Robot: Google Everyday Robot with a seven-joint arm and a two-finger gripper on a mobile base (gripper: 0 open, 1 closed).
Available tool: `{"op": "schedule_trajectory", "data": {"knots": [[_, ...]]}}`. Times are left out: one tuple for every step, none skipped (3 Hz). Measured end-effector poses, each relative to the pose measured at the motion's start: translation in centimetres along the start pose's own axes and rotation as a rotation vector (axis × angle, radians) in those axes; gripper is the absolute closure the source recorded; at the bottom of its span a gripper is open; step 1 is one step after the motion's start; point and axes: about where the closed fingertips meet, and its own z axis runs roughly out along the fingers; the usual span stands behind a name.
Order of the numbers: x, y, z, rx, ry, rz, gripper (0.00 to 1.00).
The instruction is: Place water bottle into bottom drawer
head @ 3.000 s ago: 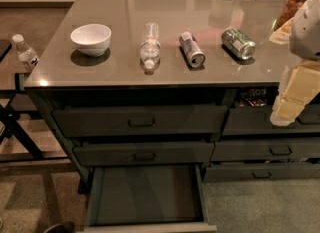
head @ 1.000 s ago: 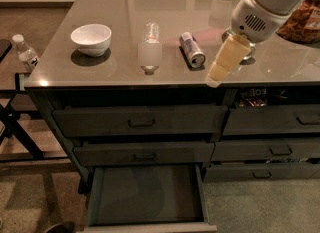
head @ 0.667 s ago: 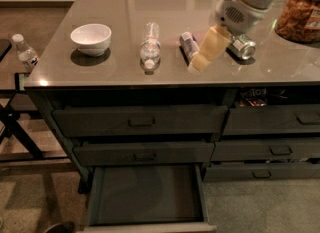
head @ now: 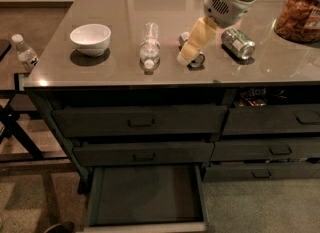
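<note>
Grey countertop (head: 100, 7), clear ribbed water bottle (head: 149, 46) lying flat w/ white cap (head: 148, 64) frontward, gripper (head: 186, 56) near it, state unclear

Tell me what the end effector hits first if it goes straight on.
Probably the dark can lying under its tip. The end effector hangs over the counter, right of the water bottle, pointing down and left; depth is unclear, so it might touch the counter instead.

On the counter (head: 100, 7): white bowl (head: 90, 38), green can (head: 238, 43), snack jar (head: 298, 14), and a dark can (head: 198, 60) behind the gripper (head: 187, 56).
</note>
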Motion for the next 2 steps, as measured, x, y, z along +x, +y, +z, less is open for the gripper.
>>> {"op": "schedule_trajectory", "data": {"knots": [[-2.7, 0.5, 2.0, -0.023, -0.038, 0.009, 0.0], [-6.9, 1.8, 3.8, -0.053, -0.05, -0.025, 0.0]]}}
